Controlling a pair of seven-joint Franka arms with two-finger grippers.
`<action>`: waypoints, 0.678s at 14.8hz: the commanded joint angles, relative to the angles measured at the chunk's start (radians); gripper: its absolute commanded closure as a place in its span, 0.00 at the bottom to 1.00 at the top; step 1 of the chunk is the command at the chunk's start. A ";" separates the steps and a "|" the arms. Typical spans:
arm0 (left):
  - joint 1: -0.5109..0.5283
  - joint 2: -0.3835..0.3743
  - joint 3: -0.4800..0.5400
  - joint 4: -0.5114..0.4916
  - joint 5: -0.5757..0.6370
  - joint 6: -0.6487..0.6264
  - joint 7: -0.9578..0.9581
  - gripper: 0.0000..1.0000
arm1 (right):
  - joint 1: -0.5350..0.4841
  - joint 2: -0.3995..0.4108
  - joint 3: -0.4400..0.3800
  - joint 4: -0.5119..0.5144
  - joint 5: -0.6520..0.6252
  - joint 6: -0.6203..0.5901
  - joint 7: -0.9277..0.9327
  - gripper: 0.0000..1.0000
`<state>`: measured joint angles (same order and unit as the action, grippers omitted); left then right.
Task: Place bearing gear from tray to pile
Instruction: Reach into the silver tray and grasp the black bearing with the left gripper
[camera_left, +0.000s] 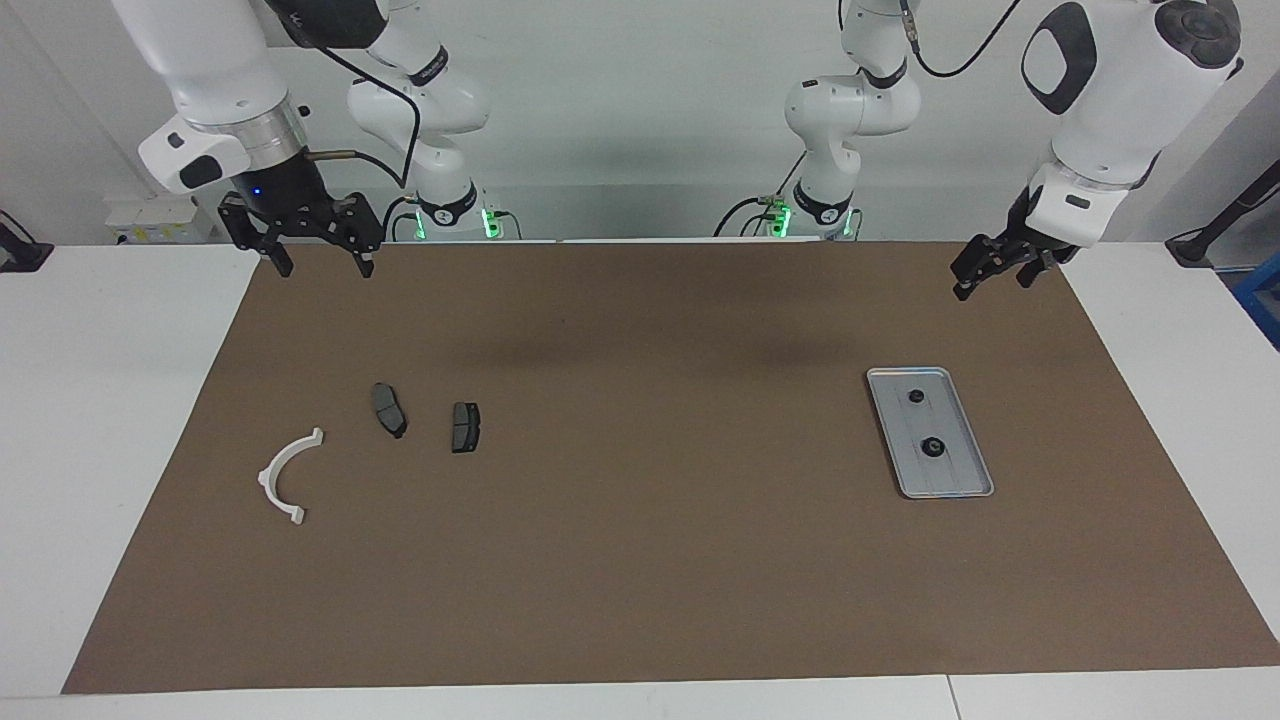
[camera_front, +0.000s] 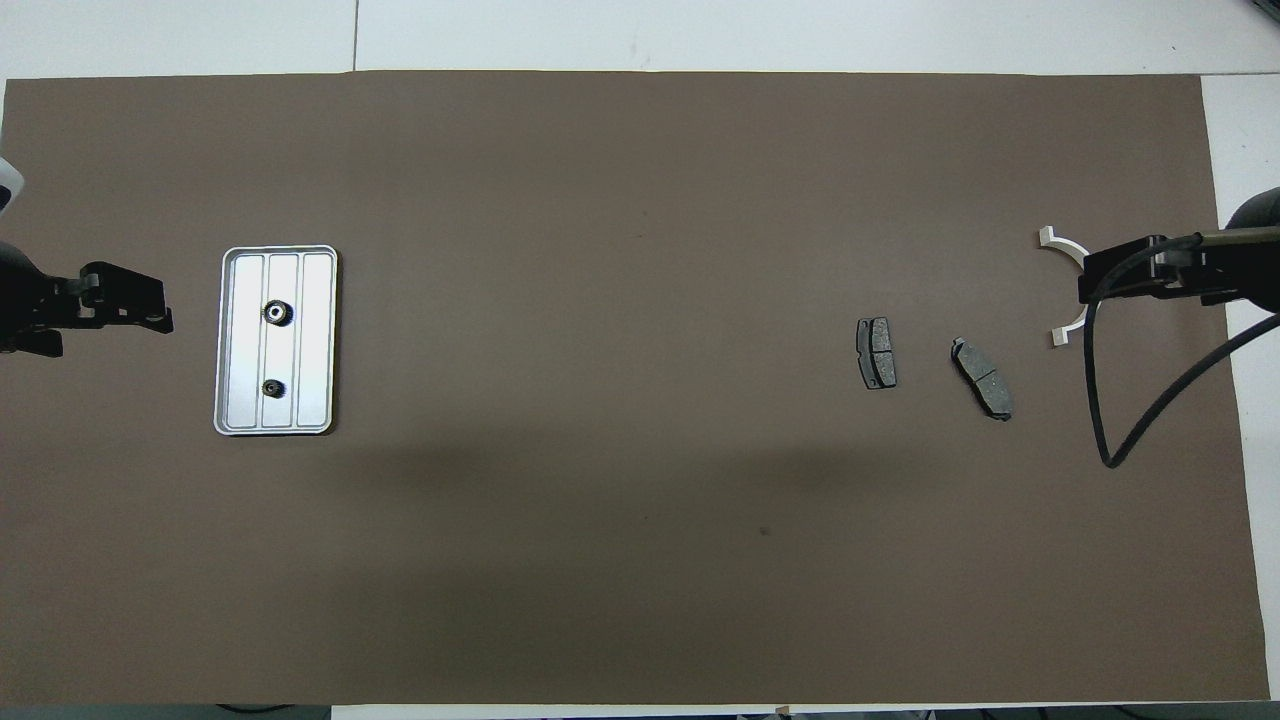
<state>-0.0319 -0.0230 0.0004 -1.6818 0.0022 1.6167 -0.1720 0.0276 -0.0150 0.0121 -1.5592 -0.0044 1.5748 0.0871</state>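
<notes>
I see the tray (camera_left: 960, 480), a flat silver-grey rectangle with rounded corners, a raised rim and a ribbed floor, lying on the brown mat (camera_left: 640, 560) toward the left arm's end of the desk (camera_left: 120, 420). Two small dark bearing gears rest in it, apart from one another: the larger gear (camera_left: 931, 447), toothed with a pale centre, lies farther from the robots than the smaller gear (camera_left: 915, 396). The pile sits toward the right arm's end of the desk, well apart from the tray: a white semicircular arc (camera_left: 285, 475) and two dark grey brake-pad pieces, one pad (camera_left: 389, 409) beside the arc and the second pad (camera_left: 465, 426) just beside the first, none touching. I read the left gripper (camera_left: 992, 272) as released and holding nothing, raised over the mat edge near the tray's end. I read the right gripper (camera_left: 322, 258) as likewise spread wide and carrying nothing, raised over the mat corner near the pile; in the overhead view it overlaps the arc. The mat covers most of the white desk, leaving bare white margins at both ends. A pale wall (camera_left: 640, 120) rises at the robots' end, with green lights at both arm bases and a black cable (camera_front: 1130, 400) looping from the right arm.
</notes>
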 joint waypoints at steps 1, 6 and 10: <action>-0.013 -0.003 0.015 0.008 -0.011 -0.018 0.013 0.00 | -0.005 -0.017 0.006 -0.021 -0.016 0.022 -0.004 0.00; -0.025 0.000 0.021 0.005 -0.004 0.003 0.005 0.00 | -0.006 -0.017 0.006 -0.019 -0.014 0.022 -0.003 0.00; -0.020 -0.011 0.023 -0.009 -0.004 0.008 -0.026 0.00 | -0.009 -0.020 0.008 -0.015 -0.014 0.022 -0.004 0.00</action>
<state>-0.0380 -0.0229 0.0042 -1.6818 0.0022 1.6173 -0.1788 0.0293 -0.0165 0.0129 -1.5583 -0.0044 1.5768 0.0871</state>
